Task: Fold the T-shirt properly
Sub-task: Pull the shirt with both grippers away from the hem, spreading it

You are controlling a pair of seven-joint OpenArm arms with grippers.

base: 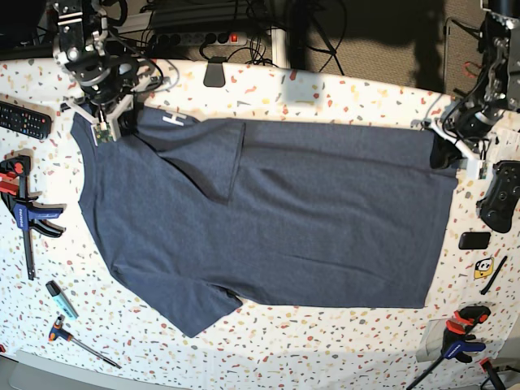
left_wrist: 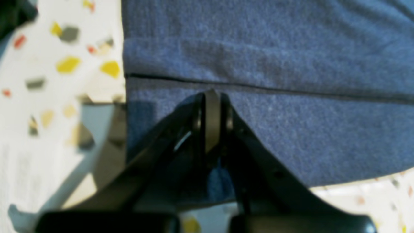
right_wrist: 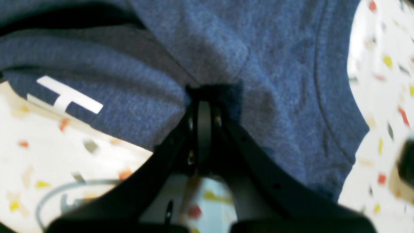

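Your T-shirt lies spread across the speckled table, plain side up, collar end toward the base view's left and hem toward its right. One sleeve points to the near edge at lower left; the far sleeve is folded in over the chest, and a strip of white lettering shows where the cloth has turned over by the far shoulder.

Your left tool is pinched together on the T-shirt at the hem's far corner, on the base view's right; in the left wrist view the fingers meet with blue fabric between them, right beside a fold line running lengthwise along the shirt.

Your right tool is clamped on the T-shirt as well, at the shoulder on the base view's far left. The right wrist view shows cloth bunched at the fingertips, the curved sleeve seam to one side and a white letter on the turned-over fold to the other.

Around the shirt you have a remote at far left, clamps on the left edge, a game controller at right, and a screwdriver near the front left corner
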